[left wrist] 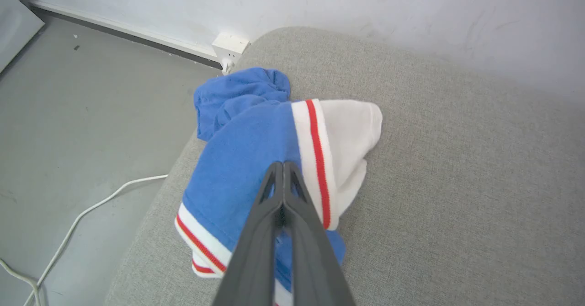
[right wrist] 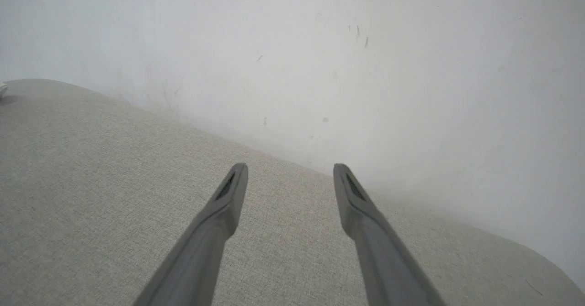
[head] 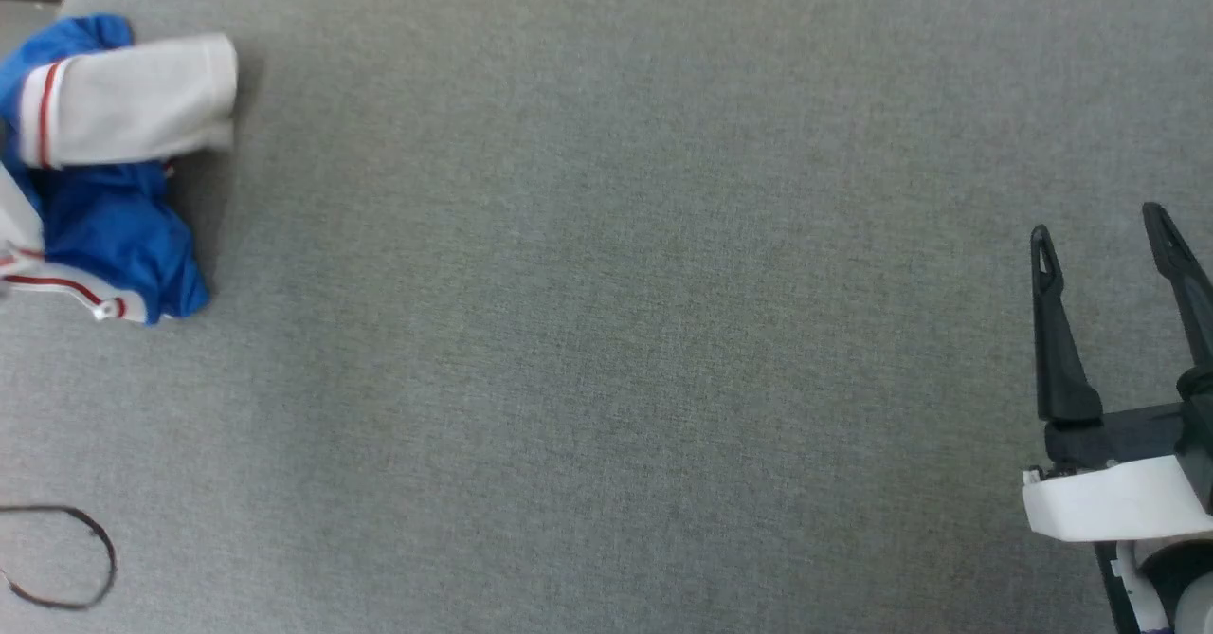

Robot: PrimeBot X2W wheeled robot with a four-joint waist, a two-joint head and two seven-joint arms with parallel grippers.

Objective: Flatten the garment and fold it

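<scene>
Far off at the left edge of the head view, the jersey shirt [head: 104,170] lies bunched on the grey upholstered surface [head: 606,331], well apart from the right gripper [head: 1097,220] at the lower right, whose two dark fingers stand spread. The shirt is a crumpled heap of bright blue, with a white sleeve edged by a thin red stripe folded across its top. From the left wrist, the left gripper [left wrist: 283,164] hangs over the heap near the surface's rounded corner. Its fingers are pressed together at the tips, above blue cloth just beside a red-striped white band; whether any cloth is pinched cannot be told. From the right wrist, the right gripper's fingers are wide apart over grey upholstery before a white wall [right wrist: 365,45].
</scene>
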